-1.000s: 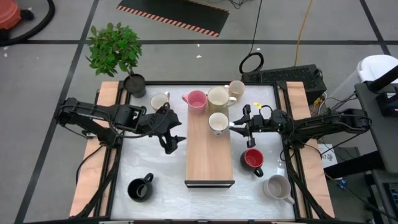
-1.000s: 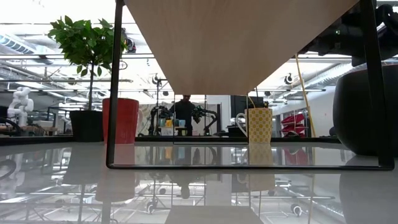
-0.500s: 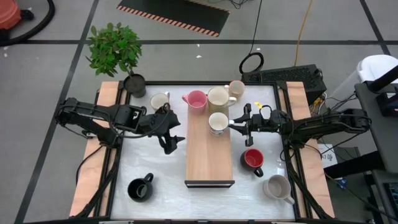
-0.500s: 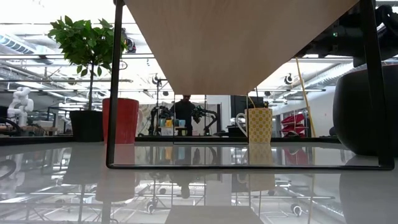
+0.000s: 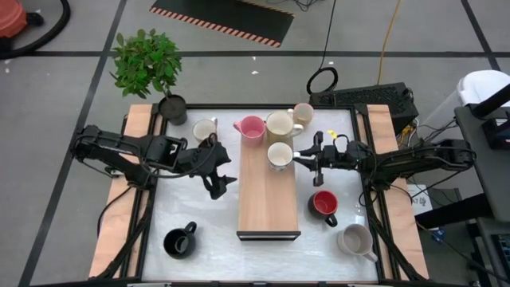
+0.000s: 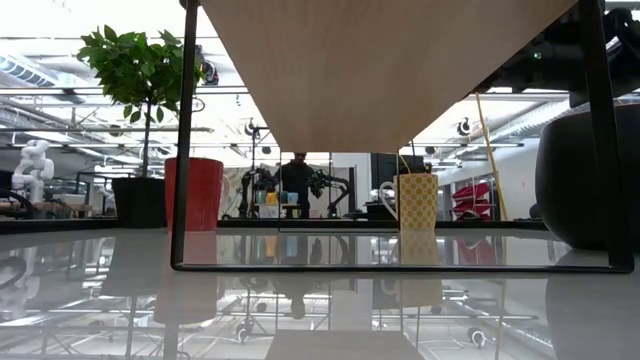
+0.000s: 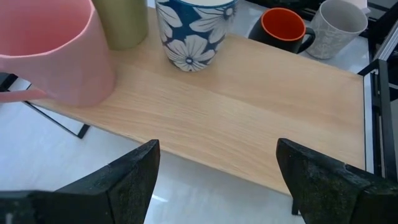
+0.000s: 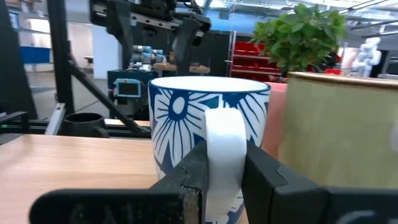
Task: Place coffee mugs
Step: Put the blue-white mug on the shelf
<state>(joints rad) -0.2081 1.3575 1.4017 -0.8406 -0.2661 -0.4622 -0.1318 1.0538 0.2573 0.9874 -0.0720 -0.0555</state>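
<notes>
Three coffee mugs were set at the far end of the wooden shelf (image 5: 268, 195), the floral mug (image 8: 208, 152) pinched by its handle in the right gripper (image 8: 222, 177), five remained on the counter (image 5: 199, 219), and the left gripper (image 7: 217, 168) stood open.

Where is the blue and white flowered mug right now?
In the high view the blue and white flowered ceramic mug stands on the wooden shelf board, right-hand side, in front of the tall cream mug, its handle in the right gripper.
</notes>
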